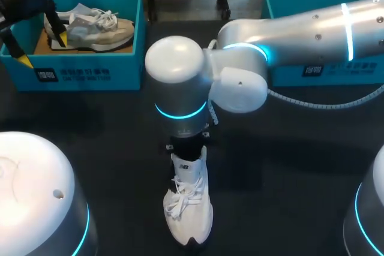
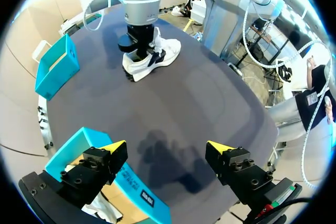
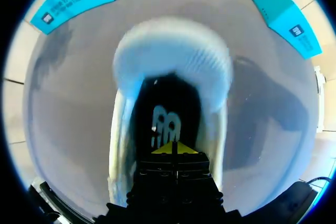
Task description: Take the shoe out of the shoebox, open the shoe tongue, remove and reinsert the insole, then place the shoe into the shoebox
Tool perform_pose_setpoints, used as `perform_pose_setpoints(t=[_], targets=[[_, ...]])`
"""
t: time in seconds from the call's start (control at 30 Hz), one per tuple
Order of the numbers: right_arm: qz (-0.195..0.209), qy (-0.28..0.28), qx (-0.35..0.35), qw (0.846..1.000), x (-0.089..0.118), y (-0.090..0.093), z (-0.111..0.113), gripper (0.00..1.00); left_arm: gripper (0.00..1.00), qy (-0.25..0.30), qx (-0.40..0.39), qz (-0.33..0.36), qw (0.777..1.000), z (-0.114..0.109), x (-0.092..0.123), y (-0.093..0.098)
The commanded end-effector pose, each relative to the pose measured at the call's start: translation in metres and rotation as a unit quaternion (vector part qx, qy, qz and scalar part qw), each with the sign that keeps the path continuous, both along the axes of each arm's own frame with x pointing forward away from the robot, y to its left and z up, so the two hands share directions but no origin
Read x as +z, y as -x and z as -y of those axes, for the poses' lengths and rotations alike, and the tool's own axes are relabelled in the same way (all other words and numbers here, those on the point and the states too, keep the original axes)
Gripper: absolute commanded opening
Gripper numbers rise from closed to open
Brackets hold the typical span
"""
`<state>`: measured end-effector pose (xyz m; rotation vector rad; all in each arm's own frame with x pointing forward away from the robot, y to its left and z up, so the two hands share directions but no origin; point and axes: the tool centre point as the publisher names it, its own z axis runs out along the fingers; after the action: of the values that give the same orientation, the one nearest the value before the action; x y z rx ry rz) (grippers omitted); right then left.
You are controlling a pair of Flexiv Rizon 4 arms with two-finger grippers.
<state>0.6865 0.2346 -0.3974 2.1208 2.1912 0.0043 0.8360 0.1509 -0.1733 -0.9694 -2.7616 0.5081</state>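
At the far-left corner of the counter [image 1: 288, 166] you have the left shoebox [image 1: 90, 76], teal and lidless, with a beige shoe [image 1: 99, 28] lying inside it. Your left gripper [image 1: 42, 51] hangs over that box's left end with its fingers spread wide and nothing between them. The left wrist view confirms it, the two yellow tips well apart above the box wall and bare counter. Moving to the middle, the white shoe [image 1: 189, 208] stands upright on its sole near the counter's near edge, out of any box, laces up and toe pointing toward the near edge. Your right arm comes in from the right side and turns down over the shoe's heel end. In the right wrist view the right gripper [image 3: 173, 148] has its yellow tips pressed together and pushed down into the shoe's dark opening. You cannot tell from these views whether anything thin is pinched between them. Farther right, at the far-right corner, stands the right shoebox [image 1: 336, 73], teal as well — the arm covers most of it, so its inside is hidden from you.
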Motion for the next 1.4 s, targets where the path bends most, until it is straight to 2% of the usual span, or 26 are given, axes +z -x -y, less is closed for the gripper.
perform_pose_setpoints(t=[0.03,0.23,0.4,0.63,0.77,0.9,0.93,1.0,1.03,1.1,1.4], targets=[[0.016,0.001,-0.097,0.995,0.024,0.000,0.001,0.00,1.00,-0.002,-0.001,0.001,1.000,0.000,0.000,0.000],[0.014,0.016,-0.099,0.995,0.041,0.002,0.002,0.00,1.00,-0.002,-0.001,0.001,1.000,0.000,0.000,0.000],[-0.005,0.013,-0.096,0.995,0.043,0.004,0.008,0.00,1.00,-0.002,-0.001,0.001,1.000,0.000,0.000,0.000],[-0.030,0.011,-0.097,0.995,0.043,0.016,0.001,0.00,1.00,-0.002,-0.001,0.001,1.000,0.000,0.000,0.000],[-0.036,0.002,-0.103,0.994,0.041,0.023,-0.003,0.14,1.00,-0.002,-0.001,0.001,1.000,0.000,0.000,0.000],[-0.050,-0.007,-0.110,0.993,0.042,0.027,-0.007,0.33,1.00,-0.002,-0.001,0.001,1.000,0.000,0.000,0.000],[-0.050,-0.007,-0.110,0.993,0.042,0.028,-0.009,0.46,1.00,-0.002,-0.001,0.001,1.000,0.000,0.000,0.000],[-0.051,-0.006,-0.112,0.992,0.042,0.031,-0.012,0.87,1.00,-0.002,-0.001,0.001,1.000,0.000,0.000,0.000],[-0.051,-0.006,-0.114,0.992,0.042,0.032,-0.013,0.94,1.00,-0.002,-0.001,0.001,1.000,0.000,0.000,0.000],[-0.050,-0.004,-0.117,0.992,0.045,0.035,-0.016,1.00,1.00,-0.002,-0.001,0.001,1.000,0.000,0.000,0.000],[-0.046,0.011,-0.123,0.991,0.054,0.040,-0.022,1.00,1.00,-0.002,-0.001,0.001,1.000,0.000,0.000,0.000]])
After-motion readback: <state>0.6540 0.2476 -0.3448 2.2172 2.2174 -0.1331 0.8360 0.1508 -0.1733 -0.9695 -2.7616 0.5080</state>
